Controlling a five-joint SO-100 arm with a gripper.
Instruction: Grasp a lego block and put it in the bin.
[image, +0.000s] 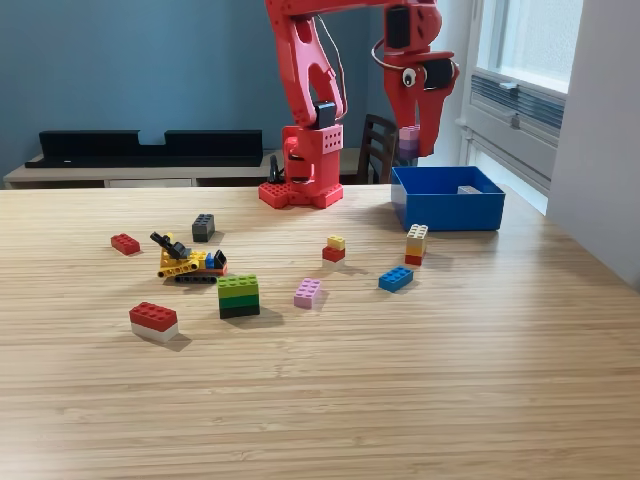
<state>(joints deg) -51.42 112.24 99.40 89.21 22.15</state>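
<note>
Pinkish block (409, 139) upright in claw (416, 140)

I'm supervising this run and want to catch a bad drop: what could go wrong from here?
1. The gripper holds a pinkish block near the bin's left wall in the exterior view; released here, it might clip the rim and bounce out.
2. The grip looks partial, so the block may slip early.

Red arm (305, 60): base bolted at the table's far edge, upper link rising out of frame, forearm crossing toward the exterior view's right | wrist bent down, googly eye on its housing | gripper (418, 140): pointing straight down, raised in the air, jaws closed around a pale purple piece.
</note>
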